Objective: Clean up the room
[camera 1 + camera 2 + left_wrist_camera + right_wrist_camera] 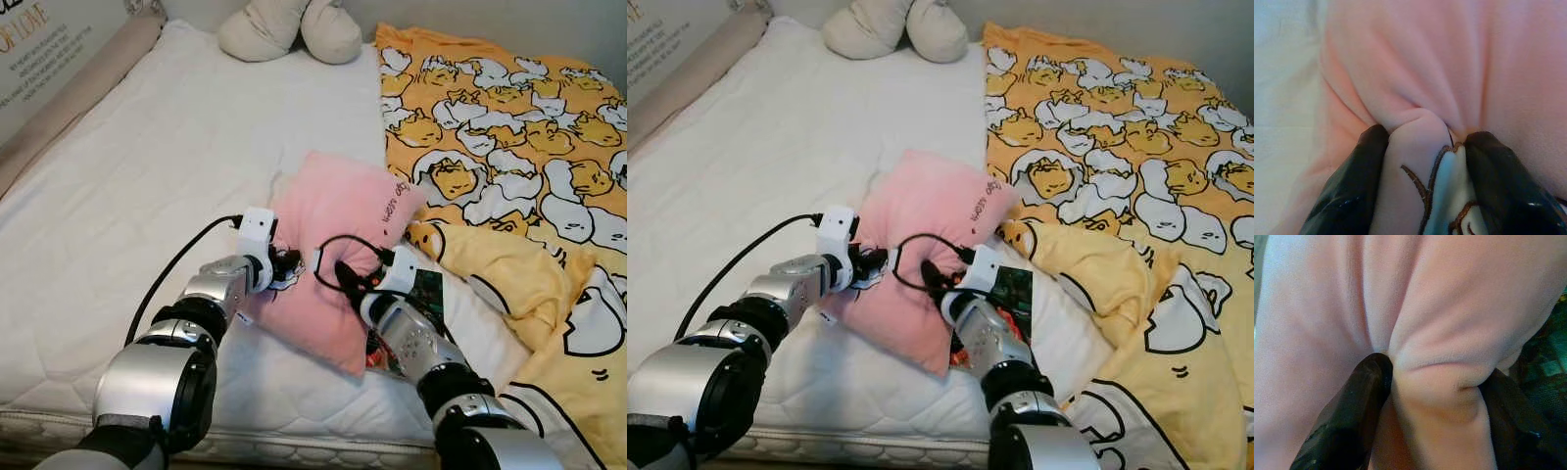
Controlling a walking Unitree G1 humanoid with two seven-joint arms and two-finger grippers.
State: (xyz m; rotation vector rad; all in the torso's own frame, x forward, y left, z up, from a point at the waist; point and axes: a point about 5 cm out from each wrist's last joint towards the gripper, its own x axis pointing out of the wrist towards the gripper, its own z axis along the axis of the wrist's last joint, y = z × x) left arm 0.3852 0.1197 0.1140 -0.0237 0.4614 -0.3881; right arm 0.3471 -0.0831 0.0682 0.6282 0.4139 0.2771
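Tidying is being started: pink pillow [338, 250] is being pinched by left gripper [285, 267] at nine o'clock and right gripper [345, 278] at five, blanket [509, 166] being left rumpled.

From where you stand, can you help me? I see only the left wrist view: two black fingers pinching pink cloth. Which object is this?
Observer: It is a pink pillow on the white mattress; the left hand grips its left edge.
Operator: Is the right hand free?
Observer: No, the right hand pinches a fold of the same pillow, near its middle.
Operator: What lies beside the pillow on the right?
Observer: A yellow blanket with a cartoon egg print covers that side of the bed.
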